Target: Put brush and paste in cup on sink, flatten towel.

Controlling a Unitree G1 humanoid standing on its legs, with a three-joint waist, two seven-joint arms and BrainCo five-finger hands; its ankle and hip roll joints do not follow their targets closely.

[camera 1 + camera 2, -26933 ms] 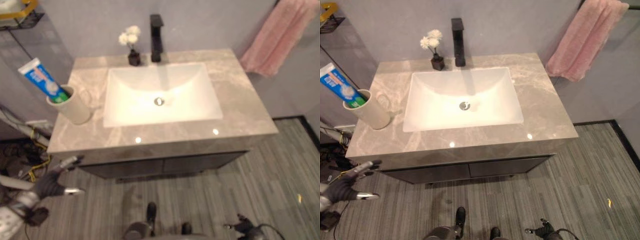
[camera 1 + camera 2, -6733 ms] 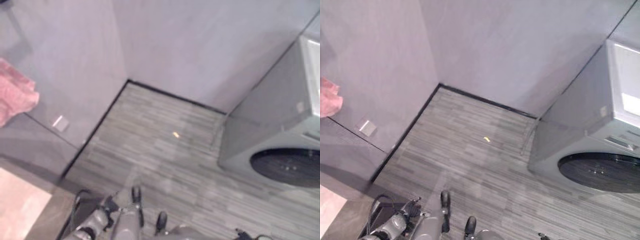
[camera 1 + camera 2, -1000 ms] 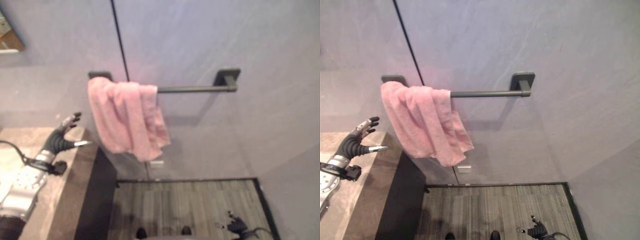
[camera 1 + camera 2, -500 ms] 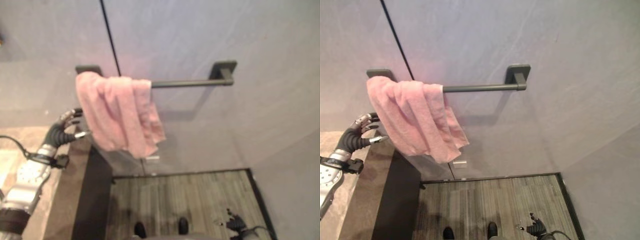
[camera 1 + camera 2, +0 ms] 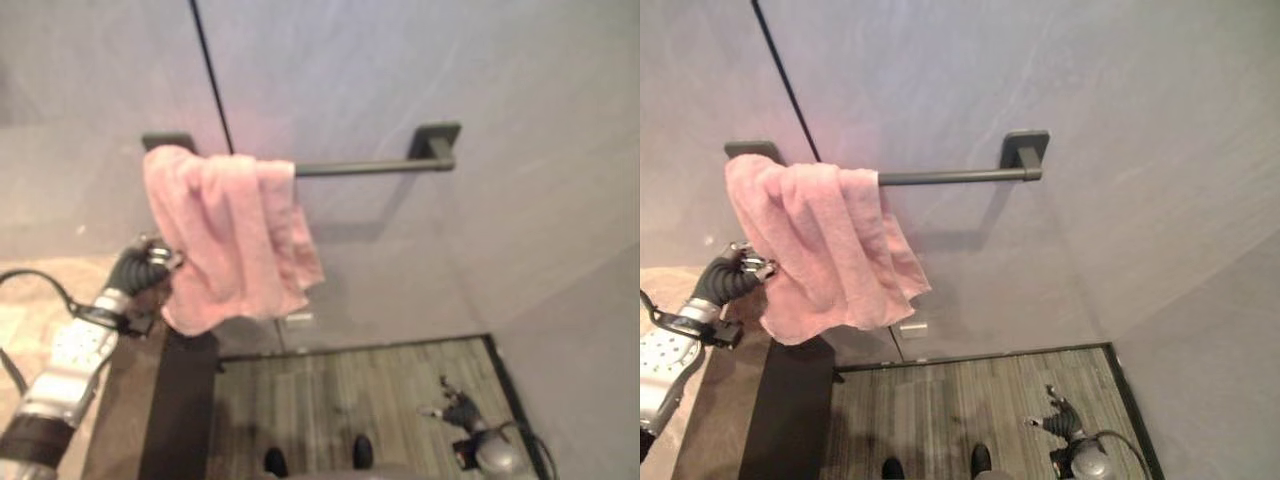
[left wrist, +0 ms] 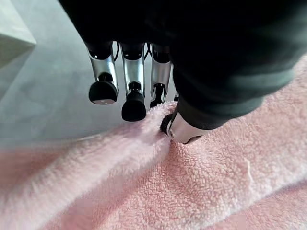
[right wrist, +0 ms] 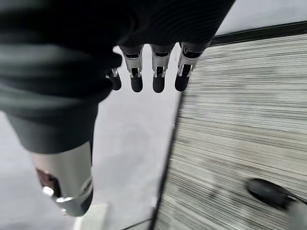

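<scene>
A pink towel [image 5: 235, 245] hangs bunched up over the left end of a dark wall bar [image 5: 350, 166]. My left hand [image 5: 140, 275] is at the towel's left edge, about halfway down. In the left wrist view its thumb [image 6: 184, 129] presses into the towel [image 6: 192, 182] and its fingers [image 6: 134, 76] reach over a raised fold, pinching it. My right hand [image 5: 458, 408] hangs low on the right above the floor. Its fingers [image 7: 160, 67] are straight and hold nothing.
The marble sink counter [image 5: 660, 290] ends just left of the towel, with the dark cabinet side [image 5: 185, 400] under it. The bar's right mount [image 5: 435, 140] sits on the grey wall. Striped wood floor [image 5: 340, 400] lies below.
My left hand has moved right onto the towel's edge and closed on a fold. The towel's lower part now bulges to the left. The right hand has risen slightly into view.
</scene>
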